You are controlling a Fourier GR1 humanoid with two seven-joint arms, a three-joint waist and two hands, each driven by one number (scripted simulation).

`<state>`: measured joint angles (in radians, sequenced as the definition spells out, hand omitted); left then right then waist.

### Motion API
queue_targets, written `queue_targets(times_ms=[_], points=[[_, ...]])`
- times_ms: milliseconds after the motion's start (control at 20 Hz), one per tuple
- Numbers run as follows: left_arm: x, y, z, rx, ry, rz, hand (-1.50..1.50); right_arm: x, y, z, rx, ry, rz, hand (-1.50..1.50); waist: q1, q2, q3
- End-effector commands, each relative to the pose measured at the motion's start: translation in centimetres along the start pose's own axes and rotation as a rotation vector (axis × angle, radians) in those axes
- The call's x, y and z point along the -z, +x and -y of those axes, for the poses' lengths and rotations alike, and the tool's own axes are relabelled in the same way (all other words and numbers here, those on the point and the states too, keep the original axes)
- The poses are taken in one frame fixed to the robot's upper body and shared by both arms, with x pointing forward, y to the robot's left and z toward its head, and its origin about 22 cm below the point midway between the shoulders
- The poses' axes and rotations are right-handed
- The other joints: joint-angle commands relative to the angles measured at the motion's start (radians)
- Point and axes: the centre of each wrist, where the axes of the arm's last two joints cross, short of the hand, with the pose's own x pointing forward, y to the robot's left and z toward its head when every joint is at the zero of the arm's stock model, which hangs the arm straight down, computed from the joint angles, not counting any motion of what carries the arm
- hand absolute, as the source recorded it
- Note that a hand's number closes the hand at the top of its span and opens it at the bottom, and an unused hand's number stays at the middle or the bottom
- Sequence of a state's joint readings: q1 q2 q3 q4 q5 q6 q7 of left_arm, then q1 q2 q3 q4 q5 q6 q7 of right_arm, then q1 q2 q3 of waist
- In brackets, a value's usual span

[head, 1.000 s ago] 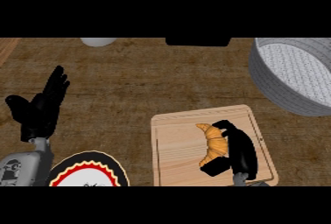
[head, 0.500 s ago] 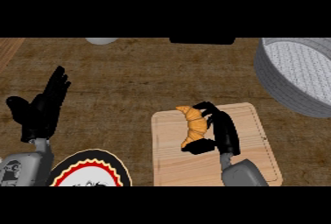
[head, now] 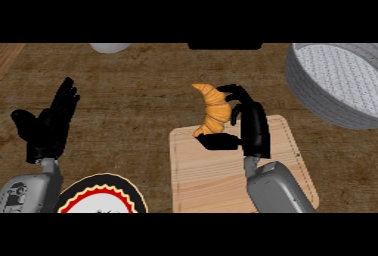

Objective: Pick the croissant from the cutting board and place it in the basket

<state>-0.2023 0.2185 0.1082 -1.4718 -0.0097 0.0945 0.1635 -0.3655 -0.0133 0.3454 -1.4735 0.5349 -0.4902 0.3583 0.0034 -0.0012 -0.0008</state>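
The croissant (head: pixel 213 111) is sitting in the right hand (head: pixel 247 125), whose fingers are curling round it from the right while the thumb is closing under its lower end; most of the pastry is showing beyond the far edge of the board (head: pixel 221 175), so it appears to be lifted clear of the wood, though the steep view is not making the height certain. The board is lying on the wooden surface (head: pixel 140 100) beneath the right forearm. The basket (head: pixel 325 95), grey with a pale speckled inside, is standing at the upper right, well apart from the croissant and partly cut by the view's edge. The step in hand looks like the carry from board to basket, with the pick done and the placing not yet done. The next move is calling for a sweep to the right and away from the robot, keeping the croissant high enough to pass the basket's near rim, then a release over the inside. The left hand (head: pixel 48 125) is resting open at the left, fingers up, above a red-rimmed plate (head: pixel 96 197).
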Motion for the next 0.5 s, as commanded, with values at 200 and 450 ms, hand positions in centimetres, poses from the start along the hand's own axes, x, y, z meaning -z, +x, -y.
queue_targets(times_ms=[200,450], points=[[-0.4,0.2,-2.4,-0.013,0.004,-0.009,0.0,4.2,7.8,5.5,-0.05,-0.13,-0.029,1.5,-0.004,-0.002,0.0],[0.9,0.5,0.0,-0.002,-0.013,0.003,0.0,7.2,9.7,5.9,0.079,-0.242,-0.049,1.5,0.002,0.002,0.0]])
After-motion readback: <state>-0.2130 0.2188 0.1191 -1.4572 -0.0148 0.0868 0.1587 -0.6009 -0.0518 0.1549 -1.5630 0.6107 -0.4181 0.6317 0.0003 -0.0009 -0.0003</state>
